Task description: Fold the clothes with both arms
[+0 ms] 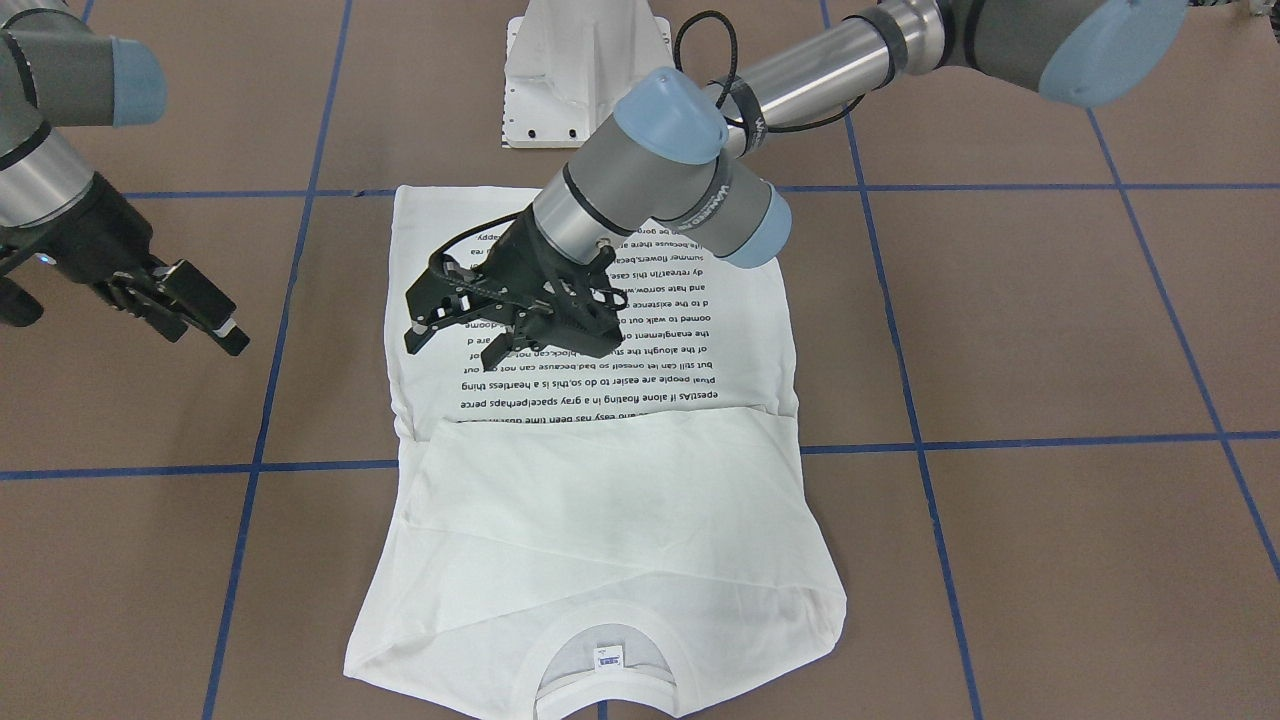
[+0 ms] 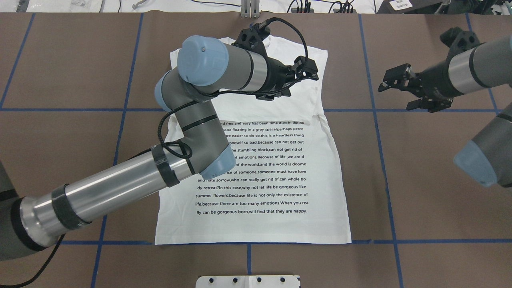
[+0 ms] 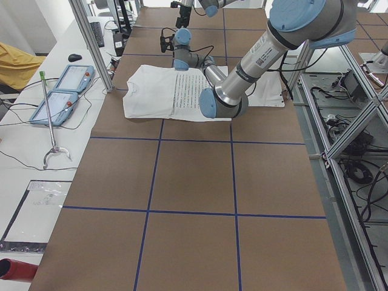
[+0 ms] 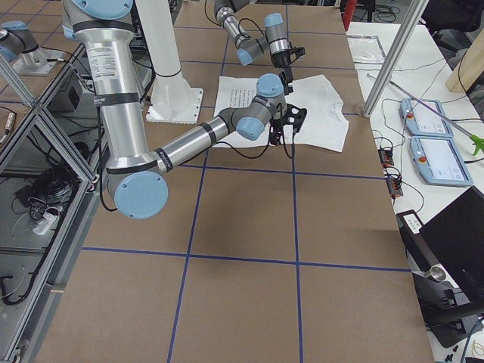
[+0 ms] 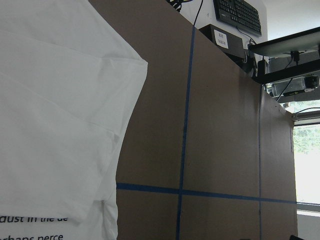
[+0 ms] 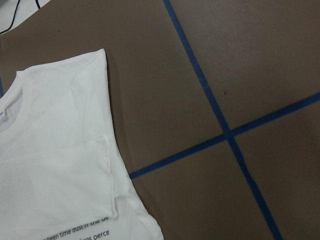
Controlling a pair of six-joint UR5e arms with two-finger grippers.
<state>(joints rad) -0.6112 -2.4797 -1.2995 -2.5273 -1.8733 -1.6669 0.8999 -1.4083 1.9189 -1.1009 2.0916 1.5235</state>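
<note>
The white T-shirt (image 1: 620,500) lies flat on the brown table, black text facing up, also in the overhead view (image 2: 260,224). Its sleeves are folded in across the plain upper part, below the ribbed collar (image 1: 600,635) and neck label (image 1: 608,656). My left gripper (image 1: 452,350) hovers over the shirt's text area near the fold; it is open and empty, also seen from overhead (image 2: 302,78). My right gripper (image 2: 396,94) is open and empty, off the shirt's side over bare table, at the left of the front-facing view (image 1: 200,315). Both wrist views show a shirt edge (image 5: 50,100) (image 6: 55,150).
The white pedestal base (image 1: 585,70) stands at the robot's edge of the table. Blue tape lines (image 1: 1000,445) grid the brown surface. Two teach pendants (image 3: 66,85) lie on a side table beyond the shirt's collar end, behind an aluminium post (image 3: 91,42).
</note>
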